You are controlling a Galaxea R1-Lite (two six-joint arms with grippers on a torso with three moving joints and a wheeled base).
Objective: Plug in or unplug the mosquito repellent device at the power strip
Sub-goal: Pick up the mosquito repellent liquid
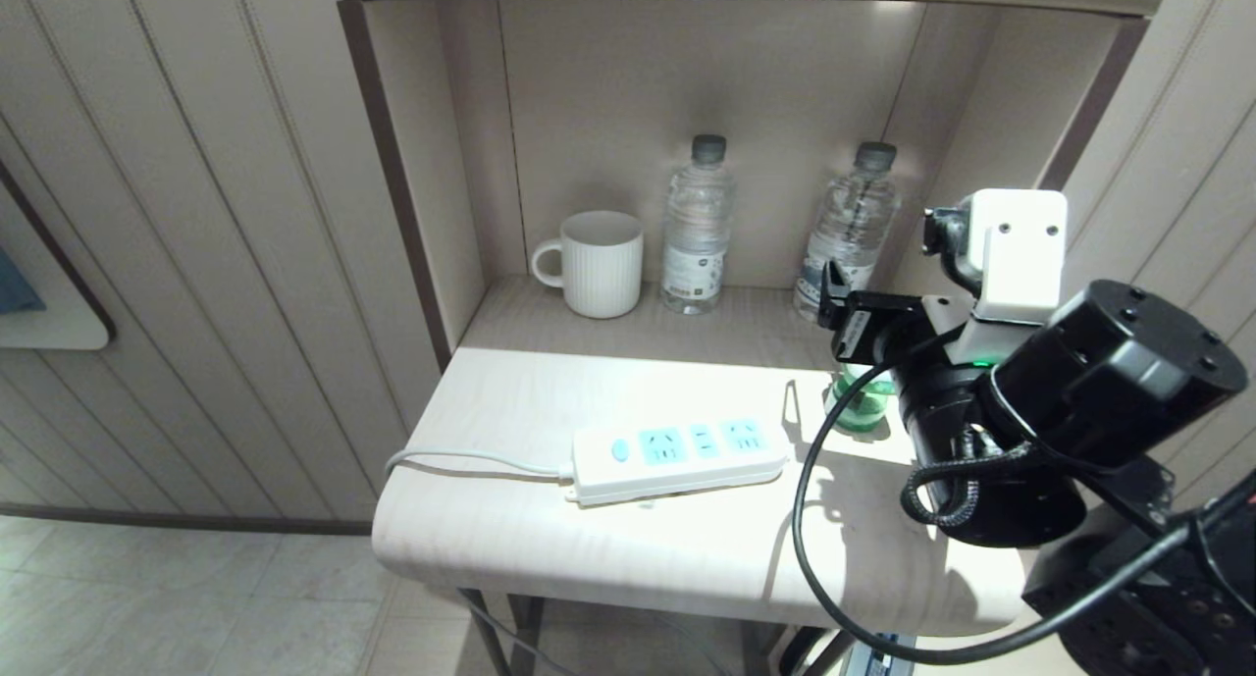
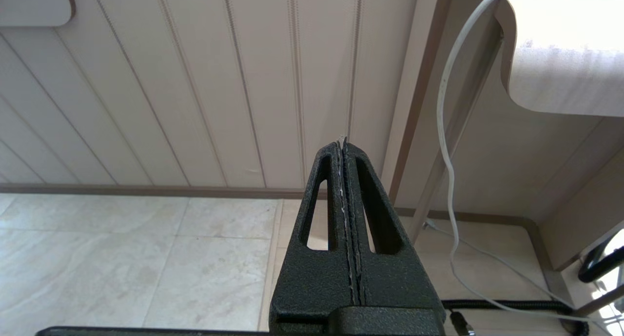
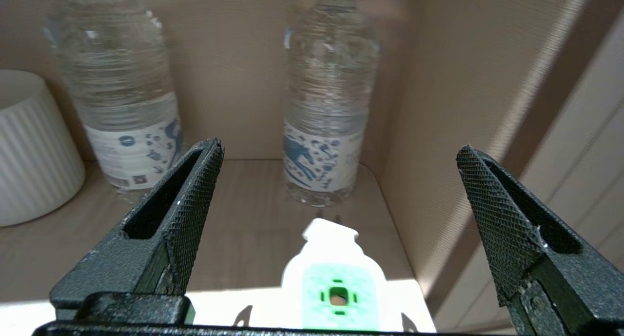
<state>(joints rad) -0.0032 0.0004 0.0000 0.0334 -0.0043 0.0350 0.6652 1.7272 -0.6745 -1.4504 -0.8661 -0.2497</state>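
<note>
Right wrist view reveals the right tool (image 3: 336,194) gaping wide above the mosquito repellent device (image 3: 336,282), mostly hidden from the head view; left tool (image 2: 344,146) closed.

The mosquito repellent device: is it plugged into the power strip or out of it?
Out. The mosquito repellent device stands on the tabletop, apart from the power strip, whose sockets are empty. The open right claw hovers above it.

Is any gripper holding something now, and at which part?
Nothing is held. The right gripper is open above the repellent device; the left gripper is shut on nothing.
</note>
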